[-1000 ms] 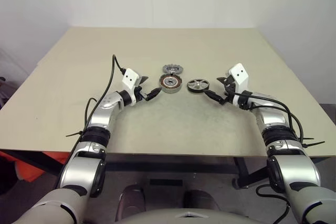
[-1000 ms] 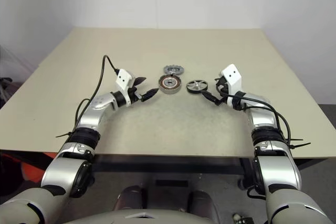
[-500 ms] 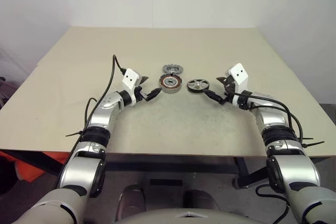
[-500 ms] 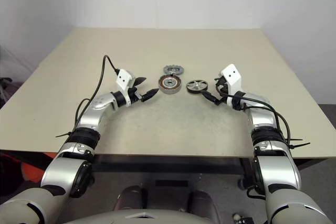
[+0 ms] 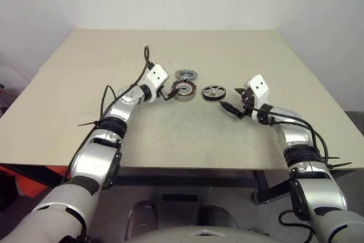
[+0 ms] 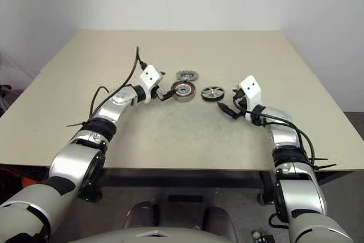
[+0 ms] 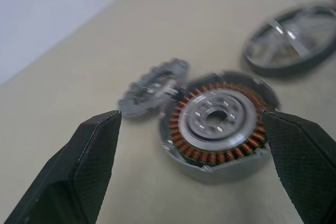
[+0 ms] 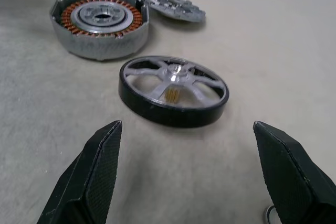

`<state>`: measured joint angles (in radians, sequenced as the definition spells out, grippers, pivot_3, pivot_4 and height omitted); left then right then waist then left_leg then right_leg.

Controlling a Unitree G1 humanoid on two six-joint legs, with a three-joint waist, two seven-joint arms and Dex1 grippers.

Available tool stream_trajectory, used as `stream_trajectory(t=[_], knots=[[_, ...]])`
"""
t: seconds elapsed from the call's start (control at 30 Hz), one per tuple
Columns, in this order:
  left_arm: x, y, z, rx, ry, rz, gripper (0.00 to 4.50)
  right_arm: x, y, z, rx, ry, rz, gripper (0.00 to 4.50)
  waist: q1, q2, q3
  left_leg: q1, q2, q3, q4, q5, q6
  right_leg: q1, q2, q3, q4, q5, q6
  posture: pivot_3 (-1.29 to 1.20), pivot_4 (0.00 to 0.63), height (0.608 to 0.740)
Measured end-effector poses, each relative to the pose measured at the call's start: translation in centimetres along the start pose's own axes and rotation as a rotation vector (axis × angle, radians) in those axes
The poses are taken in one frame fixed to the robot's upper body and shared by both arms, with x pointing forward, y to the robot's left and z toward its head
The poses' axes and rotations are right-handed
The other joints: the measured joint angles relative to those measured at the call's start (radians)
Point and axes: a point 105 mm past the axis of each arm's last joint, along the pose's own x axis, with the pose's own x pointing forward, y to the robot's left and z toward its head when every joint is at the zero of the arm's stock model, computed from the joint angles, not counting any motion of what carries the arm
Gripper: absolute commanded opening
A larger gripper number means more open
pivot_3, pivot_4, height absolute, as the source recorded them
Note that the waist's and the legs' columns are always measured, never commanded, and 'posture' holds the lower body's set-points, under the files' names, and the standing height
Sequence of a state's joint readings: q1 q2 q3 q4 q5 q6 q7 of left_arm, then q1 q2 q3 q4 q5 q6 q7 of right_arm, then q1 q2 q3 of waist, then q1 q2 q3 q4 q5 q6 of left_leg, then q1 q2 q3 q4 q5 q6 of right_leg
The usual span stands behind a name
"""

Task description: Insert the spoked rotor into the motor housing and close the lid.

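Observation:
The motor housing (image 5: pixel 184 90), a grey cup with copper windings, sits on the table centre. The notched grey lid (image 5: pixel 186 74) leans against the housing's back rim. The shiny spoked rotor (image 5: pixel 214 91) lies to the housing's right. My left gripper (image 5: pixel 166 89) is open, right beside the housing's left side. In the left wrist view its fingers (image 7: pixel 89 166) frame the housing (image 7: pixel 215 124), with the lid (image 7: pixel 152 85) and rotor (image 7: pixel 291 40) beyond. My right gripper (image 5: pixel 233 101) is open, a short way to the right of the rotor and nearer to me, with the rotor (image 8: pixel 173 90) lying a little ahead of its fingertips.
The beige table (image 5: pixel 187 135) has wide bare room around the three parts. Its front edge (image 5: pixel 182 168) runs under my forearms. A black cable (image 5: pixel 145 61) loops above my left wrist.
My left arm has swung forward and to the right, rolling its wrist, and its gripper now sits beside the housing. The right gripper has barely shifted.

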<state>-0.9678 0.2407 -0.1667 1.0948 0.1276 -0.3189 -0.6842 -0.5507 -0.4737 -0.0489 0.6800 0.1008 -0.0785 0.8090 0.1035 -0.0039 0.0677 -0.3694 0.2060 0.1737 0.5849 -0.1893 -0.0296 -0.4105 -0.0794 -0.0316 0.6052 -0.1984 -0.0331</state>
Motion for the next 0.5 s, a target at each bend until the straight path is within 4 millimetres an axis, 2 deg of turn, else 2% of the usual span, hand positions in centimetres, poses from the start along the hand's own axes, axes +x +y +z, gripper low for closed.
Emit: stream_trajectory(t=[0.17,0.4,0.5], knots=[[0.3,-0.9,0.4,0.172,0.05,-0.141,4.46,-0.6,0.4,-0.3,0.002,-0.004,-0.023,4.5,0.002,0.0,0.0,0.0,0.0,0.0,-0.001,0.0,0.0,0.0,-0.001,0.0,0.0,0.0,0.0,0.0,0.0,0.74],[-0.1,-0.1,0.3,0.413,0.177,-0.245,4.46,-1.7,0.7,0.1,-0.009,-0.025,-0.068,4.5,0.004,0.0,0.0,0.001,-0.001,0.0,-0.003,0.0,-0.001,0.0,-0.001,0.0,-0.001,0.0,0.001,0.0,0.0,0.74],[0.0,-0.5,-0.1,0.477,0.214,-0.284,4.46,-2.1,0.9,0.5,-0.018,-0.038,-0.083,4.5,0.004,-0.001,0.0,0.001,-0.001,0.0,-0.003,0.0,-0.001,0.0,-0.002,0.0,-0.001,-0.001,0.001,0.0,0.0,0.74]])
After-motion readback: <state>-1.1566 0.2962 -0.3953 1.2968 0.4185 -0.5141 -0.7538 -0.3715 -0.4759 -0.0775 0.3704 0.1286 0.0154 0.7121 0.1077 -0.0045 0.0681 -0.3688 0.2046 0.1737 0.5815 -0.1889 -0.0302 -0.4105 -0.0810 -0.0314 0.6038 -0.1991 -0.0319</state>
